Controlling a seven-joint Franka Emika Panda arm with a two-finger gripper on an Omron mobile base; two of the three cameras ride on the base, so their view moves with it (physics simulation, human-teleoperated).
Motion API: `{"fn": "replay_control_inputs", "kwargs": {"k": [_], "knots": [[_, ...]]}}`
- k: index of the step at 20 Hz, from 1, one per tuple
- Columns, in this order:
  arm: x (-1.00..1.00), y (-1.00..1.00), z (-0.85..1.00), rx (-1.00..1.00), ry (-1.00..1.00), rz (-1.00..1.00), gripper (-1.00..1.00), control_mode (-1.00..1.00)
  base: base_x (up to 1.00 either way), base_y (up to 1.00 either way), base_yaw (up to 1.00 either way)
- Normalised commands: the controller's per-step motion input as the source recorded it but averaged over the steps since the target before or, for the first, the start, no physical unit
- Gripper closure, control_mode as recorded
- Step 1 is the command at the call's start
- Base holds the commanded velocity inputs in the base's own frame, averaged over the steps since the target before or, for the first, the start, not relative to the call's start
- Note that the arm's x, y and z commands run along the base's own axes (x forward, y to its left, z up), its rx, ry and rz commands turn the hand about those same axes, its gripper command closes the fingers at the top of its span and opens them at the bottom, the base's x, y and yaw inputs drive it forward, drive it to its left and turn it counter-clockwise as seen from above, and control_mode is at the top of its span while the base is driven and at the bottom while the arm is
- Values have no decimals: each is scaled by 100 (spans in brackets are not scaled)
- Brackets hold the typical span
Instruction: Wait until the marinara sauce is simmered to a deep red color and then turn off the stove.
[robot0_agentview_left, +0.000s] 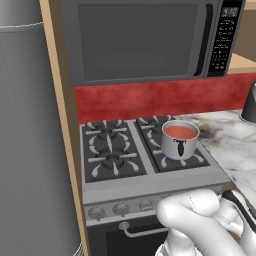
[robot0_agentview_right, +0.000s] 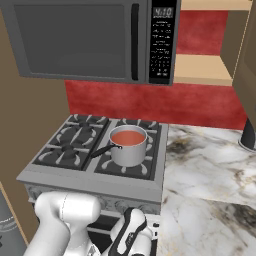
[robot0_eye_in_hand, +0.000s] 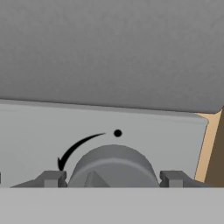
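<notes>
Your jaws (robot0_eye_in_hand: 113, 178) stand spread, one dark fingertip (robot0_eye_in_hand: 51, 178) on each side of a round grey knob (robot0_eye_in_hand: 113, 168), and you cannot tell from the hand view whether they touch it. The knob has a raised ridge across its face; on the pale panel above it a black curved arrow (robot0_eye_in_hand: 78, 148) sweeps down to the left from a black dot (robot0_eye_in_hand: 117, 133).

That knob sits on the front panel of the stove (robot0_agentview_left: 150, 187), a silver gas range with black grates (robot0_agentview_left: 110, 150) and an oven handle (robot0_agentview_left: 142, 231) below the knob row. Your white arm (robot0_agentview_left: 200, 220) reaches low toward the right end of that row.

The marinara sauce (robot0_agentview_left: 180, 132) looks smooth and orange-red, a round surface inside a small shiny steel saucepan (robot0_agentview_left: 180, 142) with a dark handle (robot0_agentview_right: 100, 150). The pan rests on the front right burner, above and behind your jaws. A small blue flame (robot0_agentview_left: 172, 159) shows under it. Beside the stove on the right lies the marble tabletop (robot0_agentview_right: 210, 175), a dark microwave (robot0_agentview_right: 90, 40) hangs above, and a red backsplash (robot0_agentview_left: 150, 100) runs behind.
</notes>
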Motion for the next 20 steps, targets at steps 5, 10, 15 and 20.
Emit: {"fn": "replay_control_inputs", "kwargs": {"k": [5,10,15,20], "knots": [[0,0,0,0,0,0,100,-100,0,0,0],[0,0,0,0,0,0,100,-100,0,0,0],[0,0,0,0,0,0,100,-100,0,0,0],[0,0,0,0,0,0,100,-100,0,0,0]]}}
